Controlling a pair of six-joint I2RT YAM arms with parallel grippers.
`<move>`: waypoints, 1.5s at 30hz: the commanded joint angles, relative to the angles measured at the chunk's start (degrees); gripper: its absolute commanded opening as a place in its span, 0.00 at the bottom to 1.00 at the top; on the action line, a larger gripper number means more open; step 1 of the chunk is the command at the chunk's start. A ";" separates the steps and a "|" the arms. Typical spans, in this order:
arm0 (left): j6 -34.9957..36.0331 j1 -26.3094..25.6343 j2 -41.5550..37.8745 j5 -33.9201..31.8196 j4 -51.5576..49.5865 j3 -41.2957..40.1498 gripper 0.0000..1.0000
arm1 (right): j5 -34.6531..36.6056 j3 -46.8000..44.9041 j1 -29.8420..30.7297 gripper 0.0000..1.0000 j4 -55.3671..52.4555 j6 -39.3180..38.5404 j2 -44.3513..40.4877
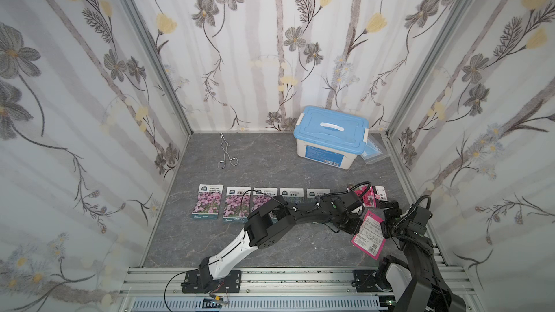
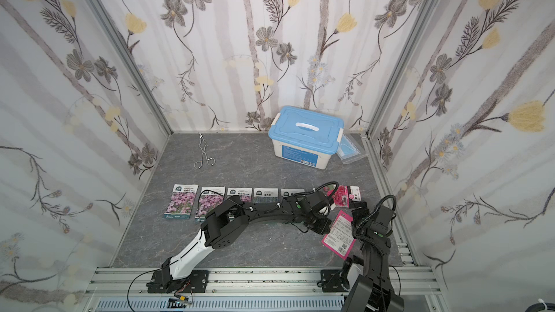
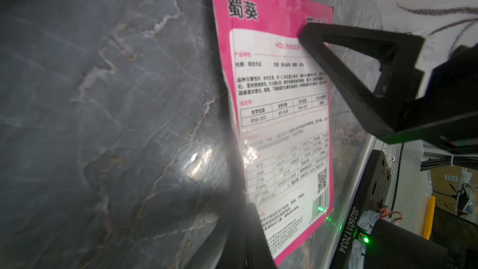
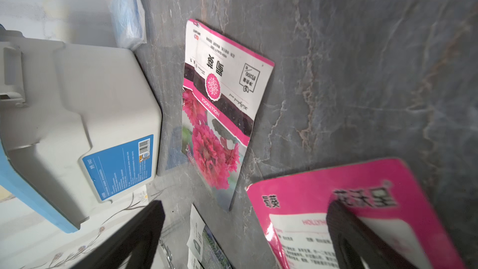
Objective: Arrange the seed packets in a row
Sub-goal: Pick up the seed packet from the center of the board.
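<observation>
step in hand: lifting the pink-backed packet (image 1: pixel 368 237), judged one of the last to join the row (image 1: pixel 207 202).
left gripper (image 1: pixel 359 226): clenched on one long edge of the pink-backed packet. The sheet runs out past its fingertips, printed back up, with the gripped edge raised off the table (image 1: pixel 300 160).
right gripper (image 4: pixel 245 205): jaws spread wide, holding nothing. One finger (image 3: pixel 362 78) has its tip on the packet's top corner; its other finger stands clear to the side.
magenta packet (image 4: pixel 219 125): face up on the table, just ahead of the right gripper's fingertips and apart from the pink-backed packet.
row: five packets side by side, lying back behind the left gripper's wrist. The left arm (image 1: pixel 300 214) covers the lower parts of several.
gap: the stretch between the row's end and the magenta packet lies under the left wrist, so I cannot tell whether a place is free there.
next move, judged: the right finger must come off before the left gripper carries the sheet. Pinched by one edge, it will likely droop and swing. It should go down square with its neighbours, without overlap, and may want turning, since the others lie picture side up.
bystanders: box (image 1: pixel 332 136), pouch (image 1: pixel 372 153) and tongs (image 1: pixel 225 153) sit well beyond both grippers and are not concerned.
</observation>
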 commanded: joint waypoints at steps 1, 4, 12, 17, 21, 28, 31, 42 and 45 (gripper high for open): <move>-0.45 0.74 -2.35 -1.57 -0.05 0.78 0.00 | 3.10 4.55 0.18 1.00 -6.37 -5.01 -3.47; -2.06 2.04 -4.15 -1.14 1.13 0.79 0.00 | 4.01 9.09 0.32 1.00 -9.55 -7.86 -5.61; -4.28 5.95 -11.76 0.06 1.22 -0.52 0.00 | 8.17 18.83 5.65 1.00 -12.66 -14.10 -6.87; -5.17 8.94 -18.51 -0.81 0.22 -2.51 0.00 | 13.09 23.11 12.60 1.00 -12.82 -16.33 -6.99; -6.12 11.50 -23.46 -1.94 -1.31 -3.73 0.00 | 15.78 24.94 17.92 1.00 -11.39 -18.61 -7.81; -7.41 17.87 -30.89 -4.77 -5.76 -4.77 0.00 | 23.59 28.86 33.10 0.97 -8.60 -24.70 -7.79; -7.65 20.62 -32.38 -5.59 -7.75 -3.94 0.00 | 28.86 28.77 43.30 0.90 -5.87 -27.48 -7.13; -9.37 26.54 -30.31 -3.50 -11.81 1.80 0.00 | 64.76 19.74 84.99 0.83 15.93 -46.18 -0.47; -9.56 26.68 -30.45 -3.27 -11.80 1.89 0.00 | 69.53 17.92 87.81 0.83 22.42 -49.76 2.30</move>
